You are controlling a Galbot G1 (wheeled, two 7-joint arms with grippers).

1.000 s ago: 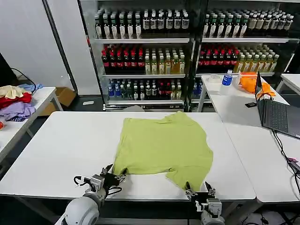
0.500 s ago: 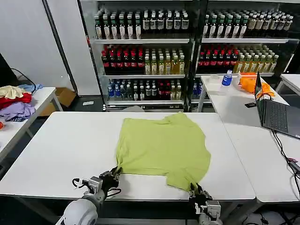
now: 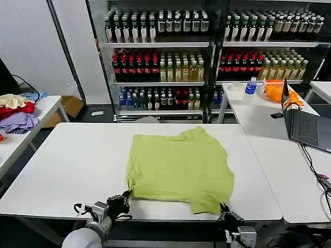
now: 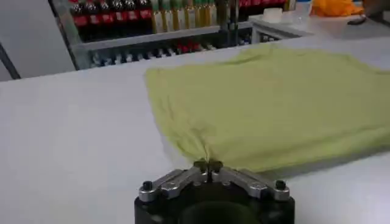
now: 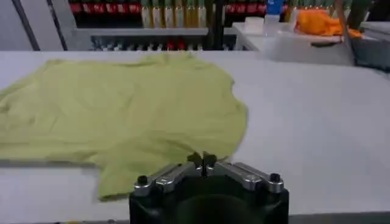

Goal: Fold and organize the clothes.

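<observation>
T-shirt [image 3: 178,168] flat on table [image 3: 72,165], laptop [image 3: 305,126] rightward.

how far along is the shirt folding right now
Early stage. Done: the lime T-shirt lies spread on the white table, no fold in it. In hand: the left gripper and right gripper are each shut on its near hem at the table's front edge. Left: all the folding and tidying.

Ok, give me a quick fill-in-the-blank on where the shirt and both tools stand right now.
1. The lime T-shirt lies spread on the ____ table.
2. The left tool is shut on the shirt's near ____ corner.
3. The right tool sits at the table's ____ edge, fingers together.
4. A ____ stands open on the table to the robot's right.

Missing words: white; left; near; laptop
</observation>
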